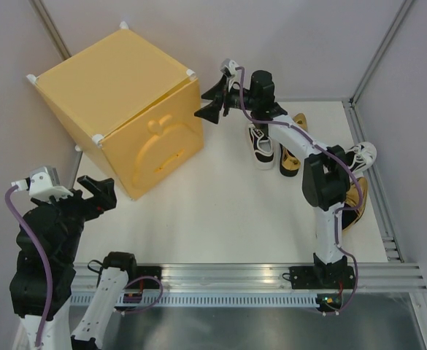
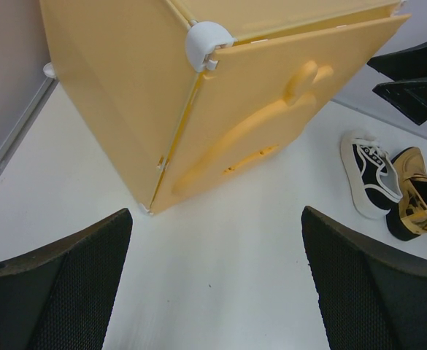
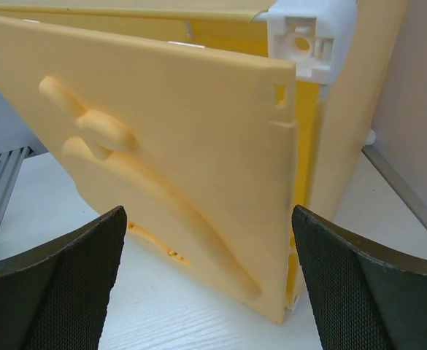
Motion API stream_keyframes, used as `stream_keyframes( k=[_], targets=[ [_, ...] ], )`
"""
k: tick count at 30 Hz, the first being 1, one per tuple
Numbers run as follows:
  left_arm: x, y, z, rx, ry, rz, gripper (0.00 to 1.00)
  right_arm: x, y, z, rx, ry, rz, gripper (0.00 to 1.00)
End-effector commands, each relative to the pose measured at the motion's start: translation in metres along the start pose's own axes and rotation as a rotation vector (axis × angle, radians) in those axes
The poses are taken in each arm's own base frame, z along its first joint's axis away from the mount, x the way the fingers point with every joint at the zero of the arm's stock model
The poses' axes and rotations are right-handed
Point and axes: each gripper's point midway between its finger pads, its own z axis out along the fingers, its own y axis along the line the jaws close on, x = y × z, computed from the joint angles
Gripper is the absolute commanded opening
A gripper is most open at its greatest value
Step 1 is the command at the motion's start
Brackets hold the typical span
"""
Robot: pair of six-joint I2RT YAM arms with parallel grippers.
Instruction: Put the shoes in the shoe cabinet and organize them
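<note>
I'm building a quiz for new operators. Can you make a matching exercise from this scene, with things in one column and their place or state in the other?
Things:
1. cabinet door
2. right gripper
3. left gripper
4. gold slip-on

Place or state:
A. open, facing the door's free edge
B. lying beside a sneaker
C. slightly ajar
D. open, over the table's near left side

Pairs: 1-C, 2-A, 3-D, 4-B
</note>
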Motion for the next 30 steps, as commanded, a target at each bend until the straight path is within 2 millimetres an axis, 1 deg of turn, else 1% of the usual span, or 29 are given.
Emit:
stream_keyframes(
  k=[1, 3, 6, 10, 11, 13, 14, 16, 18, 19, 21, 22, 23, 24, 26, 27, 28, 29, 30],
  targets=[
    [0.002, -0.002, 0.006, -0.007, 0.020, -0.027, 1.00, -0.025, 0.013, 0.006, -0.114, -0.053, -0.112, 0.98],
    [0.003, -0.001, 0.006, -0.008, 0.023, -0.025, 1.00, -0.026, 0.015, 0.007, -0.133, -0.056, -0.104, 0.98],
    [0.003, -0.001, 0.006, -0.012, 0.020, -0.025, 1.00, -0.022, 0.021, 0.008, -0.181, -0.054, -0.095, 0.98],
    [0.002, -0.002, 0.006, -0.006, 0.022, -0.027, 1.00, -0.021, 0.026, 0.007, -0.201, -0.050, -0.088, 0.98],
    [0.002, -0.003, 0.006, -0.003, 0.023, -0.027, 1.00, -0.025, 0.030, 0.005, -0.209, -0.052, -0.093, 0.98],
    [0.003, -0.003, 0.006, -0.002, 0.024, -0.030, 1.00, -0.024, 0.036, 0.003, -0.232, -0.048, -0.094, 0.98],
    [0.003, -0.003, 0.006, -0.002, 0.027, -0.029, 1.00, -0.028, 0.040, 0.000, -0.237, -0.051, -0.102, 0.97],
    [0.004, -0.002, 0.006, -0.003, 0.026, -0.029, 1.00, -0.025, 0.042, -0.001, -0.240, -0.046, -0.107, 0.97],
    [0.004, -0.003, 0.006, -0.001, 0.029, -0.030, 1.00, -0.027, 0.040, -0.003, -0.219, -0.048, -0.128, 0.97],
    [0.004, -0.003, 0.005, -0.001, 0.026, -0.031, 1.00, -0.022, 0.037, -0.003, -0.210, -0.033, -0.125, 0.97],
    [0.004, -0.002, 0.005, 0.000, 0.024, -0.033, 1.00, -0.023, 0.029, -0.001, -0.165, -0.029, -0.125, 0.97],
    [0.003, -0.003, 0.004, 0.001, 0.020, -0.034, 1.00, -0.024, 0.012, 0.000, -0.069, -0.033, -0.122, 0.98],
    [0.003, -0.002, 0.002, 0.001, 0.017, -0.033, 1.00, -0.024, 0.003, -0.001, -0.016, -0.038, -0.127, 0.98],
    [0.002, -0.002, 0.001, 0.003, 0.011, -0.034, 1.00, -0.019, -0.003, -0.003, 0.014, -0.034, -0.129, 0.98],
    [0.001, -0.001, 0.000, 0.000, 0.003, -0.033, 1.00, -0.019, -0.013, -0.006, 0.063, -0.034, -0.138, 0.98],
    [0.001, -0.001, -0.001, 0.000, 0.000, -0.034, 1.00, -0.022, -0.014, -0.007, 0.064, -0.037, -0.146, 0.98],
    [0.001, 0.000, -0.001, -0.002, -0.001, -0.029, 1.00, -0.018, -0.017, -0.006, 0.062, -0.030, -0.137, 0.98],
    [0.000, 0.001, -0.002, -0.007, -0.004, -0.030, 1.00, -0.018, -0.017, -0.006, 0.050, -0.029, -0.138, 0.98],
    [0.000, 0.002, -0.002, -0.009, -0.007, -0.028, 1.00, -0.022, -0.017, -0.005, 0.038, -0.033, -0.143, 0.98]
  ],
)
